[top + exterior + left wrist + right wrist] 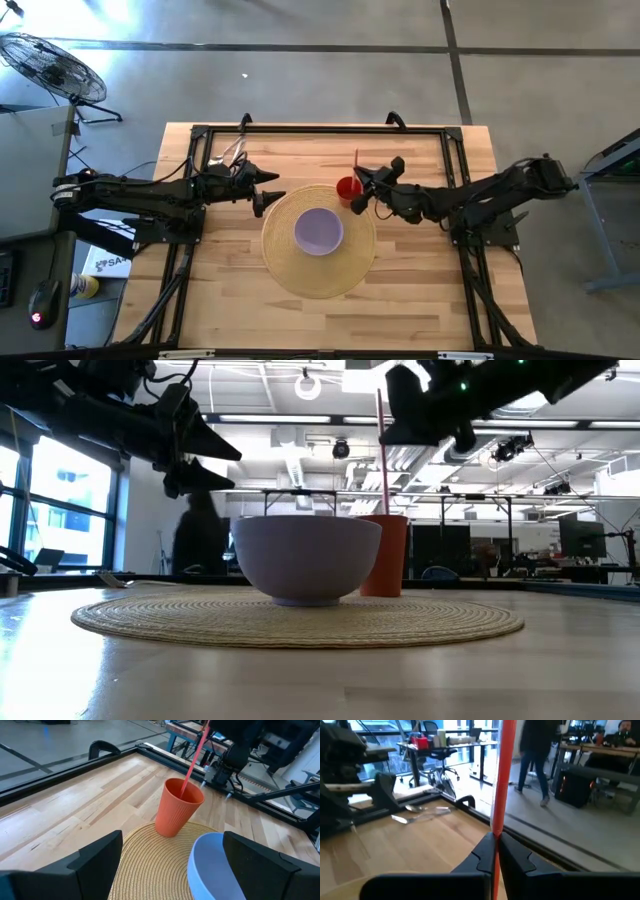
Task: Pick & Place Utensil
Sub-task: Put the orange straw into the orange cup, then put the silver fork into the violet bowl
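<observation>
An orange cup [176, 809] stands on the far edge of a round woven mat [318, 270], beside a lilac bowl [318, 230] at the mat's middle. A long red utensil [193, 762] slants up out of the cup, its lower end inside. My right gripper [362, 188] is over the cup and shut on the utensil. My left gripper [268, 195] is open and empty, above the mat's left edge, facing the cup. My right gripper pinches the red utensil's handle [496, 827] between its two fingers, in its upper half as the low view [381, 422] shows. The fingers come from the table's right and lie across the handle. The utensil stands near upright, its lower end in the cup.
Some silver utensils [228, 152] lie at the table's far left, inside the black frame [320, 128] that runs round the table top. A fan [55, 68] stands on the floor beyond the table's left corner. People show in the room behind.
</observation>
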